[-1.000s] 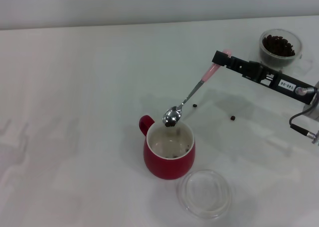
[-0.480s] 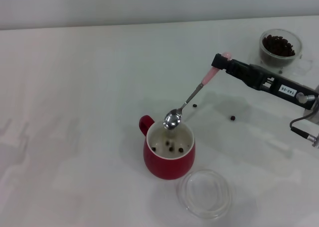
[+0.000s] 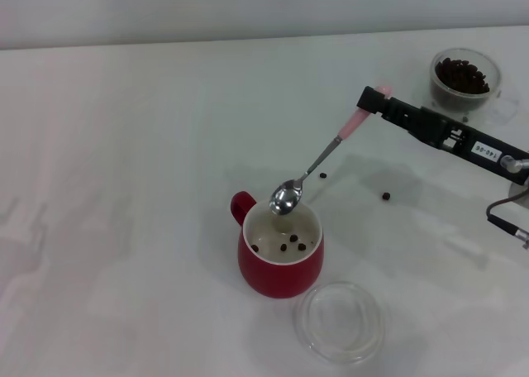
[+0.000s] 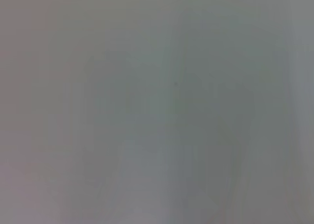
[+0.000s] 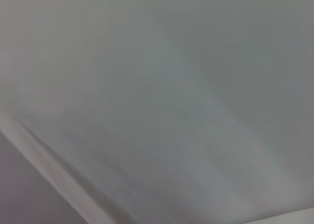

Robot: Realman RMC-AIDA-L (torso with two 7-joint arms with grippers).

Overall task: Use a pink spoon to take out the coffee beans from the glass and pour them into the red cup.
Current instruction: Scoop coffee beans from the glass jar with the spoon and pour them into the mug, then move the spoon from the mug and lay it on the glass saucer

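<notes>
In the head view my right gripper (image 3: pixel 369 101) reaches in from the right, shut on the pale pink handle of the pink spoon (image 3: pixel 321 160). The spoon slopes down to the left, and its shiny bowl hangs tilted just over the far rim of the red cup (image 3: pixel 281 256). Four coffee beans (image 3: pixel 291 242) lie on the cup's white inside. The glass (image 3: pixel 464 78), at the back right, holds a heap of dark beans. Both wrist views show only blank grey. My left gripper is out of view.
Two stray beans lie on the white table, one (image 3: pixel 322 176) beside the spoon's stem and one (image 3: pixel 386 196) further right. A shallow clear round dish (image 3: pixel 340 321) sits just in front and to the right of the red cup.
The beans that were in the spoon's bowl have dropped into the red cup. The spoon has tilted and shifted slightly, and my right gripper moved a little to the right.
</notes>
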